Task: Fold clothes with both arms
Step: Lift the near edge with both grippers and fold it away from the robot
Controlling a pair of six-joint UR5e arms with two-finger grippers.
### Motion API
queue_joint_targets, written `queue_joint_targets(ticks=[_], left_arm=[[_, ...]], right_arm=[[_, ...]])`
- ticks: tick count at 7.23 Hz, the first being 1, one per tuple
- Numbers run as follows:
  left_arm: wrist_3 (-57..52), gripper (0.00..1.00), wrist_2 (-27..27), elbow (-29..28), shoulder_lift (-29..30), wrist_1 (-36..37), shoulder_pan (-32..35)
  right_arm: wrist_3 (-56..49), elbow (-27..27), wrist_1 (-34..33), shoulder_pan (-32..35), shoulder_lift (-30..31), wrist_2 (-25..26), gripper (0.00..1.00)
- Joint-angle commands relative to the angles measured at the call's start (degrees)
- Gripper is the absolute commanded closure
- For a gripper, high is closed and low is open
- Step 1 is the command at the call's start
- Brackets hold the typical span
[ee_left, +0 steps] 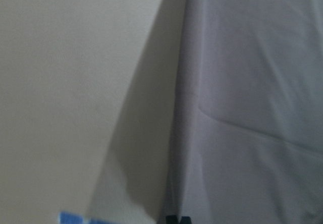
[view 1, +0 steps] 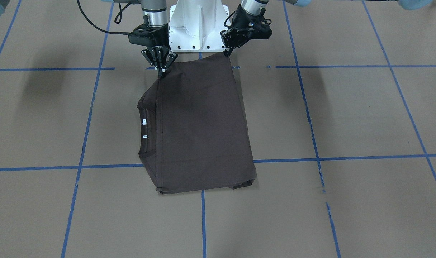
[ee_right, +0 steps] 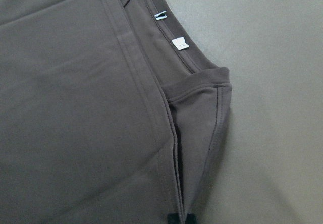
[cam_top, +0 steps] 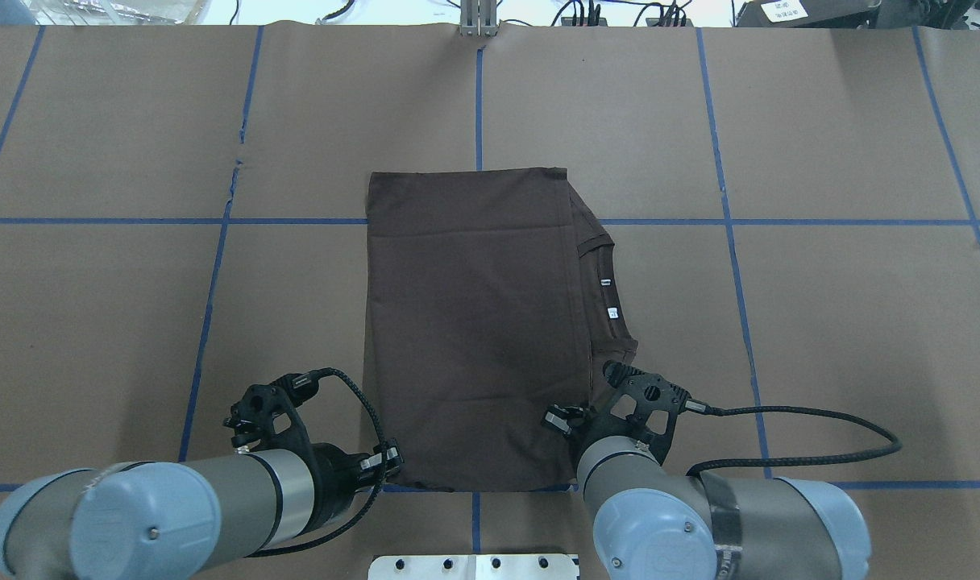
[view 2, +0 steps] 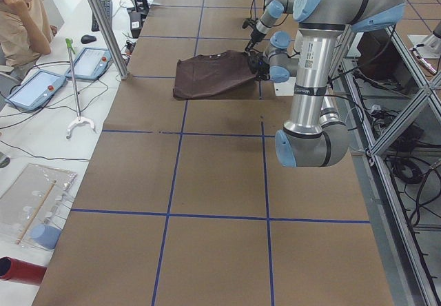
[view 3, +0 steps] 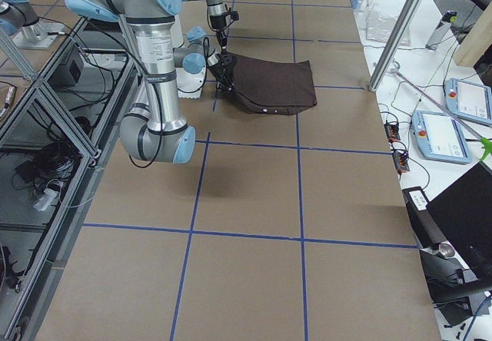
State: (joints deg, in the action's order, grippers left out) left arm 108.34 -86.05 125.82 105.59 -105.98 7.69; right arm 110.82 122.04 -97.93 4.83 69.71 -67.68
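The dark brown T-shirt [view 1: 203, 125] lies folded to a rectangle in the middle of the table, also seen from above [cam_top: 474, 322]. Its collar with white tags [view 1: 145, 125] pokes out on the robot's right side [ee_right: 179, 45]. My right gripper [view 1: 162, 73] is shut on the shirt's near corner beside the collar, and its fingertips meet over the folded edge in the right wrist view. My left gripper [view 1: 226, 54] is shut on the other near corner. The near edge hangs slightly raised off the table between them [view 2: 251, 65].
The white pedestal base [view 1: 198, 25] stands just behind the grippers. Blue tape lines [view 1: 203, 222] grid the brown table. A seated person [view 2: 21, 16] and a control tablet [view 2: 34, 89] are beyond the far side, with another tablet [view 3: 465, 99] there too.
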Motion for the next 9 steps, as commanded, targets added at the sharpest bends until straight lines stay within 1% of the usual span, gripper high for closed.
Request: queue_joint_targets(ticks=[1,2,3,4,5,6,7,8,9], left_arm=[[0.11,1.0,-3.13,14.3,0.67,16.26,-0.22],[-0.06,1.0,-3.68,14.45,1.28,17.73,-0.22],[-2.06,1.0,-3.6,11.58,2.16,17.74,0.12],[-7.83,1.0,-3.6,7.81,5.12,17.74,3.78],[-12.06,1.0,-3.95,3.33,7.68,17.57,8.34],[-16.37,1.0,-5.08,-0.71,9.62,17.22,12.65],[-19.8,1.0,-6.57,-3.45,10.68,17.04,16.18],[-22.19,1.0,-6.59,-6.18,10.86,15.73,19.17],[-23.43,1.0,-6.59,-10.47,11.04,12.07,21.29]], right_arm=[[1.85,14.57,-14.68,-2.44,-0.01,-2.36,1.0],[1.94,14.11,-15.44,-2.89,-0.1,-2.36,1.0],[1.86,11.32,-15.1,-2.81,-1.92,-2.28,1.0],[1.33,6.94,-15.01,1.02,-5.42,-2.54,1.0],[-0.76,4.29,-13.96,4.98,-7.2,-3.76,1.0],[-3.91,0.7,-9.26,9.19,-8.08,-6.73,1.0],[-5.6,-3.78,-4.86,12.89,-8.96,-9.11,1.0],[-6.75,-9.3,-1.25,15.88,-10.97,-9.48,1.0],[-8.15,-14.15,1.14,18.09,-12.91,-10.79,1.0]])
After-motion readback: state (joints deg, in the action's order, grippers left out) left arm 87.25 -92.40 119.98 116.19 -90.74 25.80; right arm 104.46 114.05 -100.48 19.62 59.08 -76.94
